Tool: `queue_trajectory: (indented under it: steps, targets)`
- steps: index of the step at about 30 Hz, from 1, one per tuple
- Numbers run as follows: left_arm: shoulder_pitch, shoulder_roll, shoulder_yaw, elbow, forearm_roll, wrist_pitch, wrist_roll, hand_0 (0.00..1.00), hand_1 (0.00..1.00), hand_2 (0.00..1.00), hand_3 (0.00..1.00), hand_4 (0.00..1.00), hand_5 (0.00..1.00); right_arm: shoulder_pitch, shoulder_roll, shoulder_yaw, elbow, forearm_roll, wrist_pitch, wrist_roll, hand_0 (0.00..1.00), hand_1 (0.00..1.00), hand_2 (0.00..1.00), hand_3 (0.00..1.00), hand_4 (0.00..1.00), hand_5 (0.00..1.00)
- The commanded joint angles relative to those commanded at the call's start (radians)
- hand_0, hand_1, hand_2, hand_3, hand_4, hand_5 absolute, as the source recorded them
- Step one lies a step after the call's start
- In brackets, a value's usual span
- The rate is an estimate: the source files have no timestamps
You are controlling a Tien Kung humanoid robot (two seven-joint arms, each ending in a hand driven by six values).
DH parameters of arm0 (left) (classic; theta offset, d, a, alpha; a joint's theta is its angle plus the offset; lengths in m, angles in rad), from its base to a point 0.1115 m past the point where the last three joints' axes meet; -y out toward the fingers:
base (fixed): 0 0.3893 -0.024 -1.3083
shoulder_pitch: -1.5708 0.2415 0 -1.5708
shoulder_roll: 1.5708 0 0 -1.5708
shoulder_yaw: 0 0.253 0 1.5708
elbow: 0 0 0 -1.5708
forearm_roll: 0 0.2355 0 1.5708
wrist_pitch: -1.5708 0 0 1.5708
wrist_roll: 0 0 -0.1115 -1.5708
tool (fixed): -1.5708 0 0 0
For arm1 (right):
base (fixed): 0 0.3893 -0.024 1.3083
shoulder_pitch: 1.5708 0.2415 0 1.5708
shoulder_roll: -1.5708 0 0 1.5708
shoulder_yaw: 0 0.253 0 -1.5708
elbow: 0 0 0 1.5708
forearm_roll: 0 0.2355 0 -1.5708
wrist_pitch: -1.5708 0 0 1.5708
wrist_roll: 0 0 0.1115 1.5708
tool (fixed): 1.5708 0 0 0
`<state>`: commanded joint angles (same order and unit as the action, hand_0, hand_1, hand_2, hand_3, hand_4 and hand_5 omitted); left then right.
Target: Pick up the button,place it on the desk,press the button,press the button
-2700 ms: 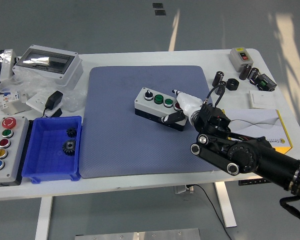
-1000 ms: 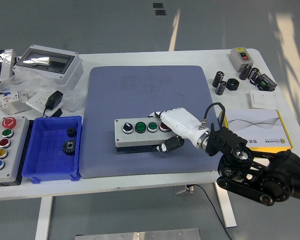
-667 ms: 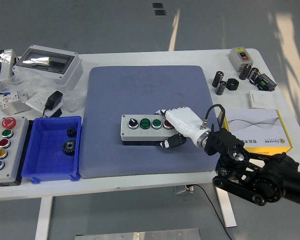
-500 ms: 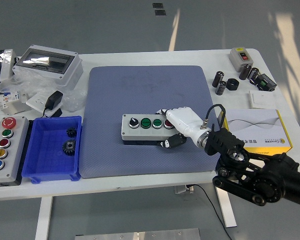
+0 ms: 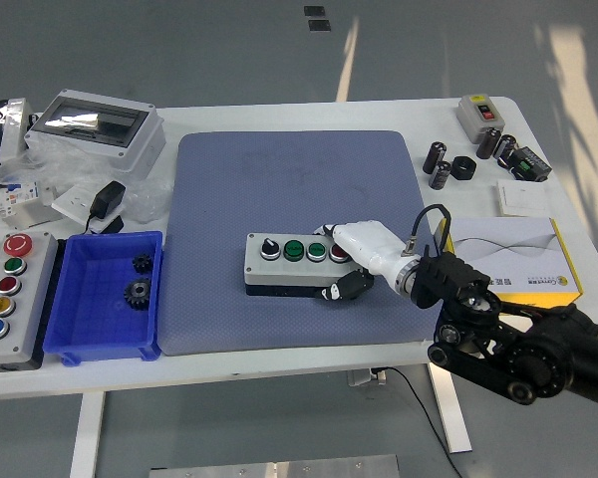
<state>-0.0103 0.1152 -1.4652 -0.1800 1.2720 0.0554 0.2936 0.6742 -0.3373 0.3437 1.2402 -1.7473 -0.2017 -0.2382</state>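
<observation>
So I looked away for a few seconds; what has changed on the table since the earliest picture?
The right hand has carried the button box from the mat's right-centre down and left toward the near edge, turning it level. It still grips the box's right end. The blue mat, blue tray, long button panel and yellow box stayed put.

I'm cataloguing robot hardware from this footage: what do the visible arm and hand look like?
Only the right arm shows: black, chunky rounded links with silver circular joint caps and a thin black cable looping near the wrist. The right hand has a glossy white shell with black finger segments.
</observation>
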Motion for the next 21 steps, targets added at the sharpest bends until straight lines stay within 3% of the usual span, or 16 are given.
queue_trajectory:
  steps: [4,5,10,11,21]
  targets:
    - [0.0,0.001,-0.002,0.0,0.004,0.0,0.0,0.63,0.597,0.554,0.606,0.609,0.215,-0.002,-0.004,0.009,0.009,0.033,0.011,0.005,0.715,0.743,0.747,0.724,0.495,0.002]
    - [-0.001,0.001,-0.003,0.0,0.005,0.0,0.0,0.629,0.597,0.553,0.605,0.607,0.214,-0.002,-0.005,0.01,0.01,0.038,0.013,0.005,0.883,0.893,0.906,0.955,0.629,0.002]
    - [-0.001,0.001,-0.002,0.0,0.005,-0.001,0.001,0.629,0.597,0.553,0.605,0.607,0.214,-0.003,-0.006,0.013,0.013,0.053,0.011,0.007,0.883,0.893,0.906,0.955,0.629,0.002]
    - [-0.001,0.001,-0.002,0.0,0.006,-0.001,0.001,0.629,0.596,0.553,0.605,0.607,0.212,-0.003,-0.007,0.014,0.014,0.053,0.009,0.007,0.998,0.998,0.998,0.998,0.723,0.045]
    - [0.003,0.001,-0.003,0.0,0.005,0.0,0.002,0.629,0.593,0.552,0.603,0.603,0.208,-0.006,-0.02,0.02,0.036,0.122,0.025,0.018,0.998,0.998,0.998,0.998,0.755,0.067]
